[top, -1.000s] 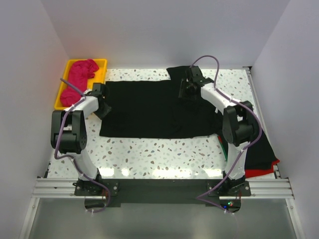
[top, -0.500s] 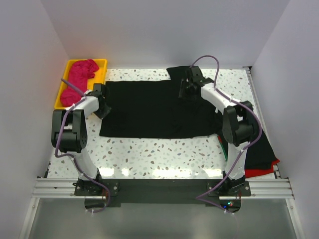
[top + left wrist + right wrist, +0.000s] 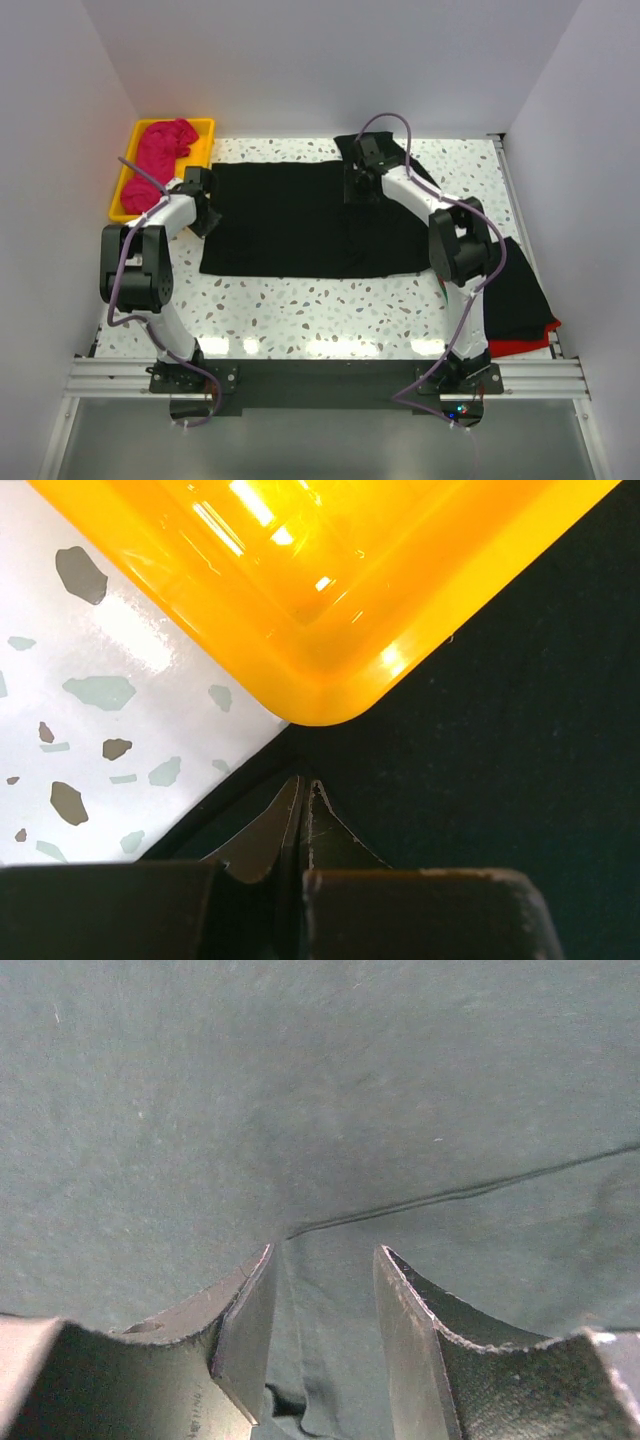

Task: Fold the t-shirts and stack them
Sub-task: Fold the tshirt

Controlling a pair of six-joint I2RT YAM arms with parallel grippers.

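A large black t-shirt (image 3: 300, 220) lies spread flat across the middle of the table. My left gripper (image 3: 204, 200) sits at the shirt's left edge beside the tray corner. Its jaws (image 3: 303, 785) are shut, pinching the black cloth (image 3: 500, 730) at that edge. My right gripper (image 3: 357, 188) hovers over the shirt's upper part near the far sleeve. It stands open (image 3: 325, 1250), just above the black cloth (image 3: 300, 1090), with a soft ridge of cloth between the fingers. A magenta-pink t-shirt (image 3: 160, 150) lies crumpled in the tray. Black and red t-shirts (image 3: 525, 315) lie at the right edge.
The yellow plastic tray (image 3: 122, 195) stands at the far left; its rounded corner (image 3: 320, 695) is just ahead of my left fingertips. White walls close the table on three sides. Speckled tabletop (image 3: 320, 310) shows in front of the shirt.
My left gripper has shut on the shirt's left edge. The right arm has swung left along the shirt's upper part, its jaws still apart.
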